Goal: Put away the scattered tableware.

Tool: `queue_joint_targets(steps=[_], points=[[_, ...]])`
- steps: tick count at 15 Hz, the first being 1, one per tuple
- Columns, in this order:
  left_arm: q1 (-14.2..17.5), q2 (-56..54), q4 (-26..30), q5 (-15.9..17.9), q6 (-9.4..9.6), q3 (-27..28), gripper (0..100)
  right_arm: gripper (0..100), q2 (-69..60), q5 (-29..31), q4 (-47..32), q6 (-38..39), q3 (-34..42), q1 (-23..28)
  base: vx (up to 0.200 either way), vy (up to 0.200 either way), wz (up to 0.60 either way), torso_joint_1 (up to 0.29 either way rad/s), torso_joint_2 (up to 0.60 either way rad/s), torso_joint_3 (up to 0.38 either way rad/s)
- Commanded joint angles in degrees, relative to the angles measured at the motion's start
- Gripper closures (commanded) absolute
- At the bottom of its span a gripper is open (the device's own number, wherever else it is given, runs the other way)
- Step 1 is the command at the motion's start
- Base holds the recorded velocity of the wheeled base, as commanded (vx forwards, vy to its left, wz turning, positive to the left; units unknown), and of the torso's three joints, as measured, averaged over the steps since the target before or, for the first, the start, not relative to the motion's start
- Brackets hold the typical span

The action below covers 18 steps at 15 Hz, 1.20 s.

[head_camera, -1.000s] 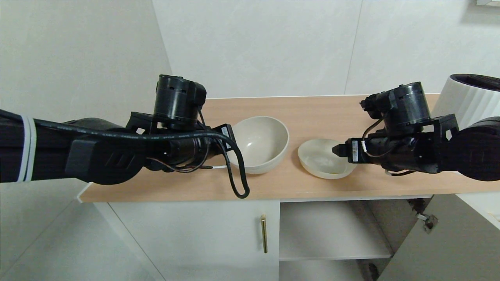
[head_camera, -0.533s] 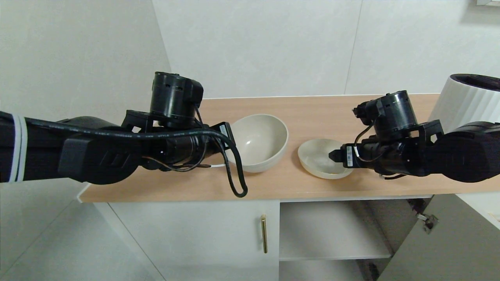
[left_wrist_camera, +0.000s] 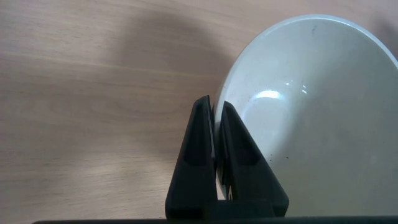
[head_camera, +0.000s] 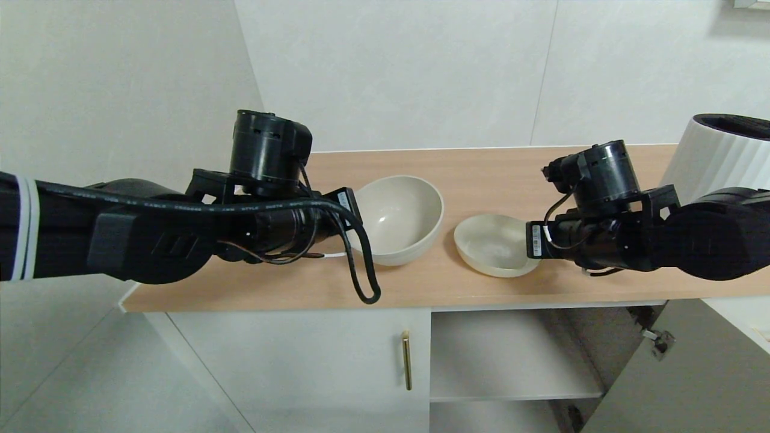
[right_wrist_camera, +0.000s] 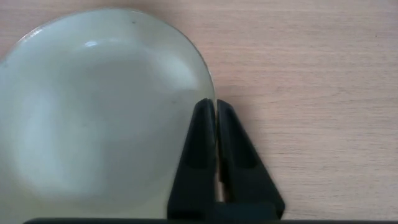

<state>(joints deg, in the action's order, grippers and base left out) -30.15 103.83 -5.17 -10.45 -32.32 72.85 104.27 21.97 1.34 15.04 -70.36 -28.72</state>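
Nearest me, under the counter, the white cabinet door [head_camera: 301,361] with its brass bar handle [head_camera: 406,359] is closed, while the open compartment [head_camera: 511,355] beside it shows a bare white shelf. I take that shelf to be where the tableware is meant to go, which would explain why that side is open. Above it, on the pale wooden countertop [head_camera: 457,174], both arms come in from the sides so each can work one piece without crossing the other. My left gripper [left_wrist_camera: 214,107] has its fingers pressed together on the rim of the deep cream glossy bowl [head_camera: 403,216], one inside the wall and one outside. The bowl sits left of centre and looks tipped toward that arm; I judge the rim is the only part thin enough to pinch. My right gripper [right_wrist_camera: 216,107] is likewise clamped on the edge of the shallow off-white dish [head_camera: 490,243], which lies just beside the bowl without touching it, its gripped side seemingly a little raised. A thin rim hold could let either piece swing or slip, so I would carry them slowly. Farther back on the right stands a tall white ribbed container [head_camera: 716,150], and behind everything is the white tiled wall [head_camera: 421,72].
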Motion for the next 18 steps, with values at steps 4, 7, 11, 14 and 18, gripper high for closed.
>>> queue_joint_targets(steps=[4, 7, 11, 14, 18], points=[[0.0, -1.61, 0.16, 0.08, 0.15, -0.87, 100, 100, -0.82, -0.08, -0.02, 0.07, -0.04, -0.11, 0.0, 0.0, 0.0, 0.0, 0.0, 0.0], [0.18, -6.44, 0.25, 0.52, 1.82, -3.94, 100, 100, -3.98, -0.7, -0.73, 0.07, 0.4, -0.11, 0.0, 0.0, 0.0, 0.0, 0.0, 0.0], [0.26, -17.96, 6.58, 8.07, 7.88, -11.15, 100, 100, -13.3, -7.9, -6.26, 1.13, 4.53, -0.02, 0.0, 0.0, 0.0, 0.0, 0.0, 0.0], [0.26, -24.73, 11.67, 13.35, 10.34, -15.63, 100, 100, -19.63, -11.07, -10.48, 1.39, 7.96, -0.02, 0.0, 0.0, 0.0, 0.0, 0.0, 0.0], [0.09, -27.1, 12.02, 13.35, 10.34, -20.64, 100, 100, -25.43, -15.55, -11.54, 4.73, 13.41, -0.02, 0.0, 0.0, 0.0, 0.0, 0.0, 0.0]])
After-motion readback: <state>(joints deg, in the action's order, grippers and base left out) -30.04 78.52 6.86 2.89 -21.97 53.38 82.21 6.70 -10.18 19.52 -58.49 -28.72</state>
